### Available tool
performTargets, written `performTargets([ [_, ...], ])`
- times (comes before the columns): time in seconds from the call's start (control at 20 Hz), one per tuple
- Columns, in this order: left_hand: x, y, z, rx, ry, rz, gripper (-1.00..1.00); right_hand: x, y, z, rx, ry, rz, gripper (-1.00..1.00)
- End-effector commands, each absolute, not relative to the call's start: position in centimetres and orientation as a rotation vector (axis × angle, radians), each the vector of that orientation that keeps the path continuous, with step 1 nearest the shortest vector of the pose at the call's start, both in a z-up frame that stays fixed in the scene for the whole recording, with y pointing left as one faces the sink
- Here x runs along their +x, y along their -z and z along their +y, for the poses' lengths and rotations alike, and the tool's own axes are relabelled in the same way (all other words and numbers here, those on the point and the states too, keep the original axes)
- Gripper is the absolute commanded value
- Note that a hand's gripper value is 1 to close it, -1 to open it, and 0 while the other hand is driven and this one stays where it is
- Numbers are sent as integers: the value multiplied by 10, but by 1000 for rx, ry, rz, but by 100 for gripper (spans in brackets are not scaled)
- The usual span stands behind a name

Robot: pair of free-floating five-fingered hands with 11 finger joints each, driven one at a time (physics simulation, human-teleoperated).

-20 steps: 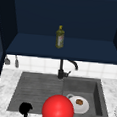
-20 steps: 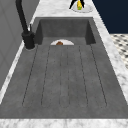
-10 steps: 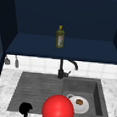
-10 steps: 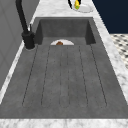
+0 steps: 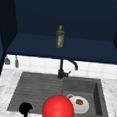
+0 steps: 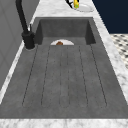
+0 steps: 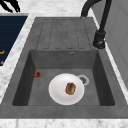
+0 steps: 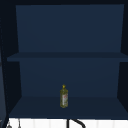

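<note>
**Q:** Red ball (image 5: 58, 109): how many are there, and where?

**A:** One. In the front view it is low in the picture, in front of the front rim of the sink (image 5: 99, 97), about where the draining board meets the basin. The right side view shows one small red thing (image 7: 37, 74) on the basin floor, against the wall at the picture's left. Whether it is the same ball cannot be told.

**Q:** How many hands are there?

**A:** Two, the left hand (image 5: 25, 109) and the right hand. The left hand is black and hangs over the front left corner of the sink, left of the ball and apart from it. In the right side view it is over the counter beyond the draining board (image 7: 10, 5). Whether it is open or closed cannot be told, and nothing can be seen in its hold.

**Q:** What lies in the basin?

**A:** One white plate (image 5: 82, 107) lies flat on the floor, carrying one brown piece of food (image 7: 70, 88). One drain (image 7: 83, 79) shows just beside the plate's rim.

**Q:** And the fittings?

**A:** One black tap (image 5: 61, 71) stands at the back rim, between the draining board and the basin.

**Q:** What is above the sink?

**A:** An open dark blue cabinet (image 8: 67, 32) with two shelves. One yellow-green bottle (image 8: 64, 97) stands upright on the lower shelf, near its middle.
</note>
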State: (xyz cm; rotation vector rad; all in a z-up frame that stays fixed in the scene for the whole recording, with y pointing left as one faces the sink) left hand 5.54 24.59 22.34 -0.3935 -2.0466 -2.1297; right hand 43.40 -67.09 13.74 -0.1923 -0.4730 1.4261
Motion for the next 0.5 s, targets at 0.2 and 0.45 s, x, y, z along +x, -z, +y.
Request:
performTargets([
  [0.2,55,-223,246,-393,2130,-2047,0,435,-150,-668,-291,-1382,-520,100],
  [0.45,55,-223,246,-393,2130,-2047,0,424,-158,-666,-271,-1409,-508,100],
])
